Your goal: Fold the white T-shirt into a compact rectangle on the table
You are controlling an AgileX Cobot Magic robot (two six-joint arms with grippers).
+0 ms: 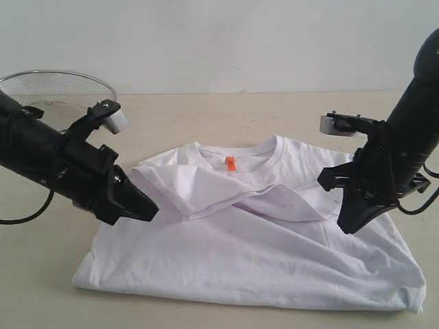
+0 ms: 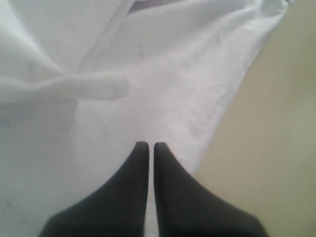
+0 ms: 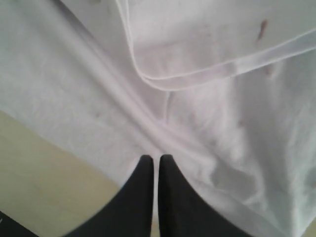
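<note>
The white T-shirt lies on the table with its front up, collar and orange neck tag toward the far side. Both sleeves are folded inward and cross over the chest. My left gripper hovers at the shirt's left edge, shut with nothing between its fingers; its wrist view shows the shut tips over white cloth near the hem. My right gripper hangs over the shirt's right side, also shut and empty, its tips above creased fabric.
A round wire-mesh basket stands at the back left, behind my left arm. Bare beige table surrounds the shirt on all sides. A white wall rises behind the table's far edge.
</note>
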